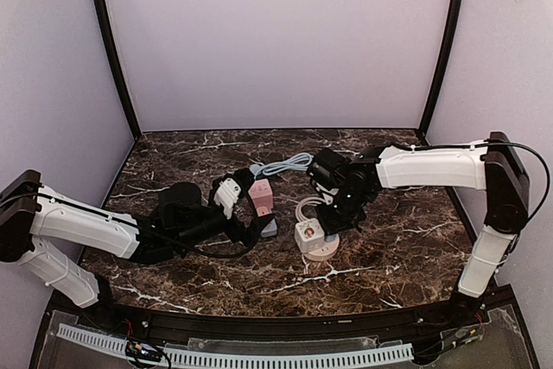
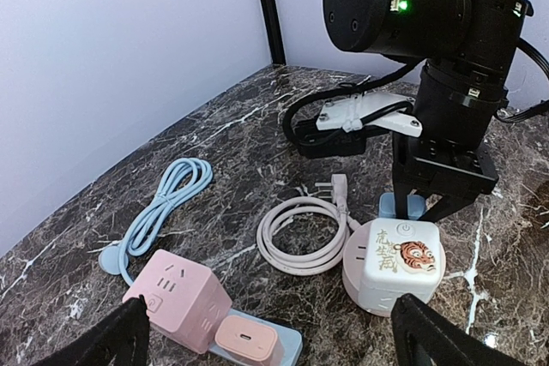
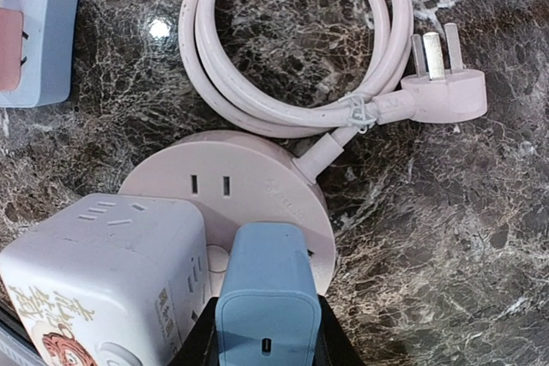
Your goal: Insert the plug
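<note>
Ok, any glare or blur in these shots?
Right wrist view: one small glare spot on the marble table, blue charger sharp. Left wrist view: left gripper out of focus in the bottom corners. Top external view: even light, soft shadows.

Right claw (image 3: 266, 340) clamped (left claw (image 2: 270, 340) agape)

dark marbled table (image 1: 406, 248) carried coiled blue cable (image 2: 163, 203), coiled pink cable (image 2: 296, 233) with plug (image 3: 442, 92) lying flat, round pink socket base (image 3: 257, 182), pale blue power strip (image 3: 51, 49).
</note>
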Controlling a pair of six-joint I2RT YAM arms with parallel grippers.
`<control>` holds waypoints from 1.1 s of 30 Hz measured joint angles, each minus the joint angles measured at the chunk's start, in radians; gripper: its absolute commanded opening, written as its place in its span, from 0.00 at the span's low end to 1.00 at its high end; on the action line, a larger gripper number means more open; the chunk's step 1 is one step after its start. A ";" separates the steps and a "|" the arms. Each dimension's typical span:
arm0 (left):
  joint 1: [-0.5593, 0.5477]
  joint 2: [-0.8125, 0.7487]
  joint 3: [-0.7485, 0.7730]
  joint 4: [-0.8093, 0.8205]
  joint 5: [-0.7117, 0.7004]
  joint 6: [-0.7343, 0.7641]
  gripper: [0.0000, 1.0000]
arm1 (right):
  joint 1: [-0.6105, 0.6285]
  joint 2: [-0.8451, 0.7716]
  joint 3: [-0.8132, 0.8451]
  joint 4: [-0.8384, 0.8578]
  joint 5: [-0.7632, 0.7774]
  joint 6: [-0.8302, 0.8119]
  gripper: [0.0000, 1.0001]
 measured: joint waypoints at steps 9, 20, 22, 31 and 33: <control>0.000 0.000 0.000 0.000 0.000 0.000 0.99 | 0.016 0.021 0.025 -0.022 0.031 0.013 0.00; 0.000 -0.002 0.000 -0.002 0.000 0.000 0.99 | 0.041 0.042 0.031 -0.015 0.083 0.044 0.00; 0.000 -0.003 0.000 -0.006 0.000 0.000 0.99 | 0.047 0.047 0.017 0.000 0.092 0.052 0.00; 0.000 -0.004 0.000 -0.016 0.000 0.000 0.99 | 0.056 0.047 -0.019 0.064 0.121 0.080 0.00; 0.000 -0.004 0.000 -0.017 0.000 0.000 0.99 | 0.056 0.046 -0.020 0.068 0.124 0.082 0.00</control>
